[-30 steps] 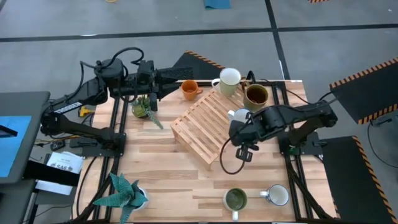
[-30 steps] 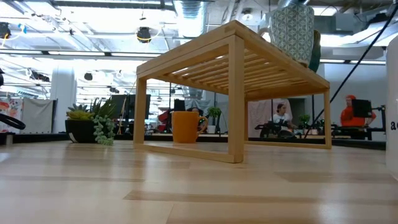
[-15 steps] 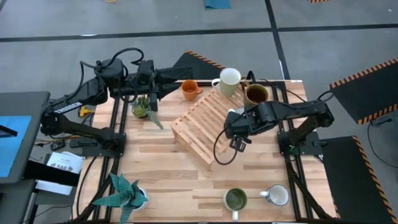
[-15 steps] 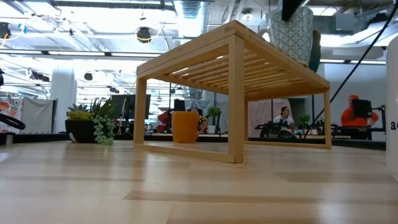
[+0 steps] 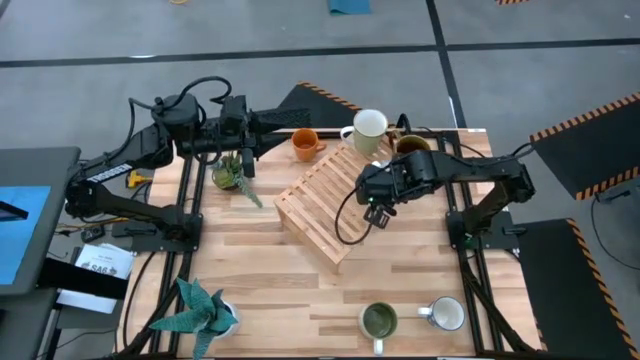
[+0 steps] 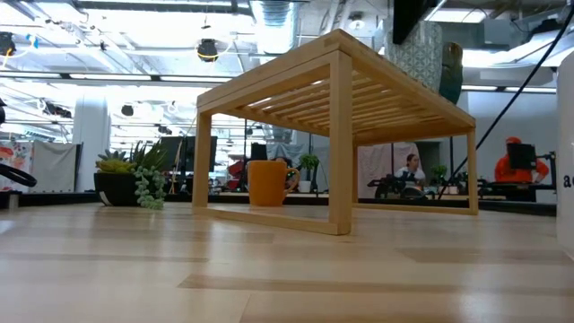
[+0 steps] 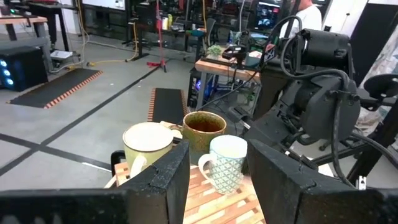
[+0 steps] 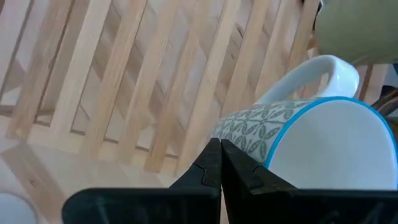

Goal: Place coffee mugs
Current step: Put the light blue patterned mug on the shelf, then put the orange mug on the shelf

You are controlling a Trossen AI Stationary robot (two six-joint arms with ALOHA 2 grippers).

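Observation:
A wooden slatted rack [image 5: 325,205] stands mid-table. On its far right end stand a cream mug [image 5: 368,128], a dark brown mug [image 5: 412,148] and a blue-rimmed patterned mug [image 8: 311,143]. In the high view my right arm mostly hides the patterned mug. My right gripper [image 8: 221,149] is shut, its tips close beside that mug's patterned wall. It shows dark over the mug's top [image 6: 414,54] in the low view. My left gripper [image 7: 214,180] is open and waits at the far left, near the orange mug [image 5: 305,143]. Two more mugs [image 5: 378,320] [image 5: 447,314] stand at the near edge. My right gripper's shut fingertips [image 8: 211,163] lie next to the patterned mug's side wall [image 8: 239,130], a little under its blue rim, coming from above over the rack. Whether they touch the wall I cannot tell. The mug stands upright on the slats.
A small potted plant [image 5: 228,172] stands left of the rack and a spiky one [image 5: 200,310] sits at the near left corner. Bare wood lies between the rack and the two near mugs. People sit in the room beyond the table's far side [image 6: 408,170].
My right gripper has travelled from the table right of the rack toward the far left, ending over the rack's far right end beside the patterned mug. In the low view it has come into sight above that mug.

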